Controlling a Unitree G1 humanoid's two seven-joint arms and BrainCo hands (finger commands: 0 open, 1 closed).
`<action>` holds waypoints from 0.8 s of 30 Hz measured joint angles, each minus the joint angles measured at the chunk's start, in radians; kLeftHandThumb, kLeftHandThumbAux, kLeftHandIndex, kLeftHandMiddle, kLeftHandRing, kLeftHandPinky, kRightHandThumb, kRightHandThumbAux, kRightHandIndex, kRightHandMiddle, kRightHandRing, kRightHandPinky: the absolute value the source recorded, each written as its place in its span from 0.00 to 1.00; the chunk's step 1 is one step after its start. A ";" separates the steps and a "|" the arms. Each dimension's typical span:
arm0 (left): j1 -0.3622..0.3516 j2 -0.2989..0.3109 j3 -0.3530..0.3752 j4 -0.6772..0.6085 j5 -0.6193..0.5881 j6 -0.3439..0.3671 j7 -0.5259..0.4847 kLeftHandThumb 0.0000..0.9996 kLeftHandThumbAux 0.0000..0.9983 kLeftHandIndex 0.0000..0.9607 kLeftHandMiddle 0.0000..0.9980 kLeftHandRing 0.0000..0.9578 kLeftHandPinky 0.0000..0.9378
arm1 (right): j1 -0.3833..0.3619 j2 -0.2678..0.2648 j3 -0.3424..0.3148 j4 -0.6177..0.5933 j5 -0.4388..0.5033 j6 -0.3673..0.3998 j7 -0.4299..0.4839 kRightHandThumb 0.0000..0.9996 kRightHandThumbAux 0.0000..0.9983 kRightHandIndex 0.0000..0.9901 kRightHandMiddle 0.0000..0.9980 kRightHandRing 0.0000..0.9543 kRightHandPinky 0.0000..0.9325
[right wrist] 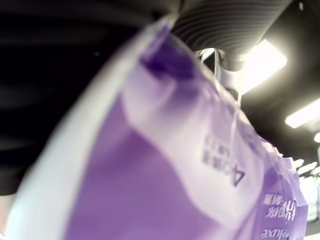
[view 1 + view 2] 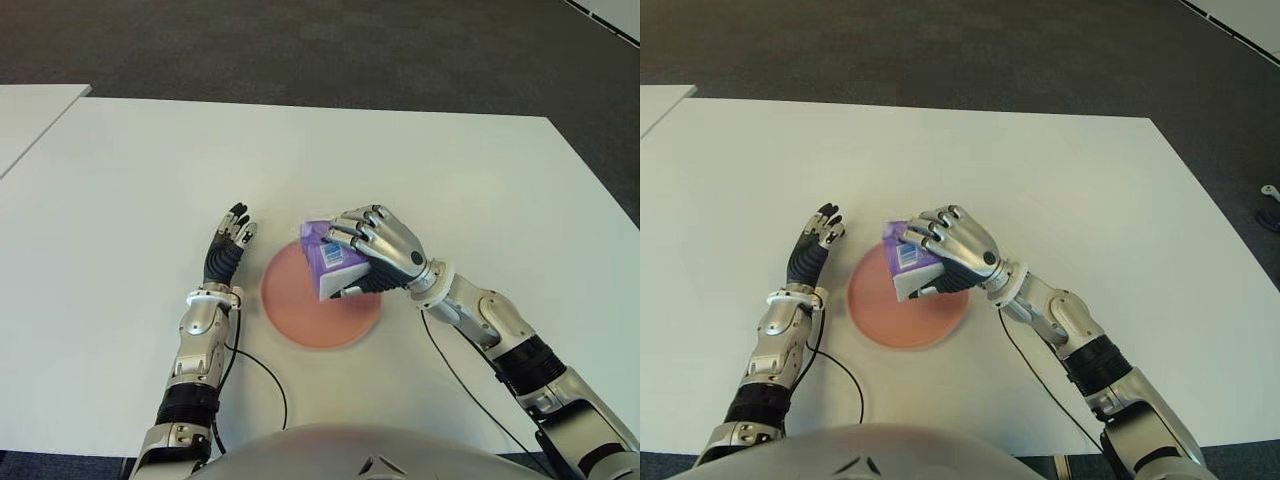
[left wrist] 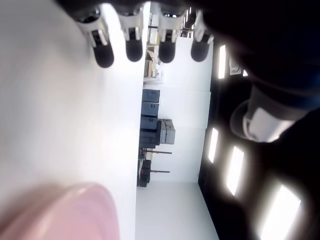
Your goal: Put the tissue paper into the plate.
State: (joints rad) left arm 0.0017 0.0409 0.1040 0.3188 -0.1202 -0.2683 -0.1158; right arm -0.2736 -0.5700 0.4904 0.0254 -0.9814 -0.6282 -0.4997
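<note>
The right hand (image 2: 378, 248) grips the purple tissue pack (image 2: 330, 262) over the pink plate's (image 2: 300, 310) far right edge, tilted (long axis slanting down toward the plate). The left hand (image 2: 228, 250), fingers straight and empty, shows left of the plate above the white tabletop (image 2: 130, 200).

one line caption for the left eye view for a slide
Right hand holds the purple tissue pack over the pink plate.
</note>
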 measured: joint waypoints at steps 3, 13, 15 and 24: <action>0.001 0.000 0.000 0.000 -0.003 -0.002 0.000 0.00 0.51 0.00 0.00 0.00 0.00 | -0.002 0.005 0.002 0.014 0.000 -0.018 0.019 0.85 0.68 0.40 0.53 0.83 0.85; 0.005 -0.003 0.000 0.000 -0.008 -0.011 0.000 0.00 0.52 0.00 0.00 0.00 0.00 | -0.003 0.023 0.002 0.041 0.000 -0.043 0.046 0.85 0.68 0.40 0.53 0.82 0.83; 0.007 -0.003 0.000 0.000 -0.008 -0.014 0.000 0.00 0.52 0.00 0.00 0.00 0.00 | -0.003 0.025 0.002 0.045 0.000 -0.045 0.050 0.85 0.68 0.40 0.53 0.82 0.83; 0.010 -0.003 -0.002 0.003 -0.007 -0.024 0.000 0.00 0.53 0.00 0.00 0.00 0.00 | -0.003 0.038 0.005 0.078 -0.005 -0.050 0.053 0.85 0.68 0.40 0.53 0.81 0.83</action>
State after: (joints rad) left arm 0.0119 0.0382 0.1025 0.3214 -0.1277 -0.2927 -0.1158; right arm -0.2763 -0.5316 0.4953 0.1034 -0.9864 -0.6783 -0.4468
